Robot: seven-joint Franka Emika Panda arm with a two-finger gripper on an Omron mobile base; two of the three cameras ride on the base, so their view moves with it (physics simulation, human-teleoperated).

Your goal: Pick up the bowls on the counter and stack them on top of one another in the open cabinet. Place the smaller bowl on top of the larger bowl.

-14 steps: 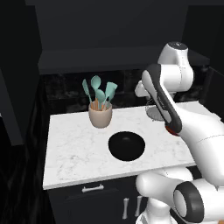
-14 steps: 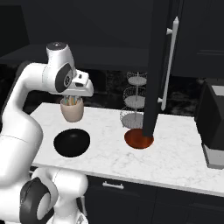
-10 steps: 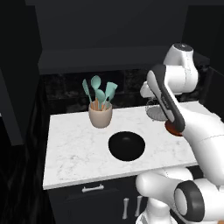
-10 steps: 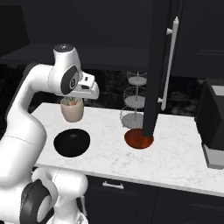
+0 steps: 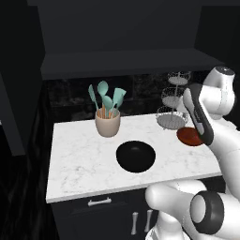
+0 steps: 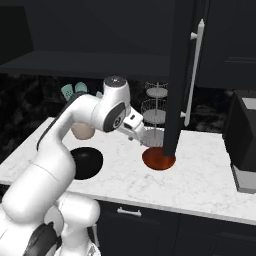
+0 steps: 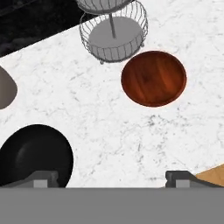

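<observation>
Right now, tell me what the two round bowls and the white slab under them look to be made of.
Smaller reddish-brown round bowl: probably wood with a satin finish, since darker grain streaks run across its inside. Wide glossy black bowl: glazed ceramic or plastic, uniform black with soft highlights; which one is unclear. White grey-veined counter slab: polished marble or a marble-look stone, going by its irregular grey veining.

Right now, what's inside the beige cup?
The beige cup holds teal spatulas on wooden handles, standing up out of the top. The cup's wall hides their lower ends and anything at the bottom.
</observation>
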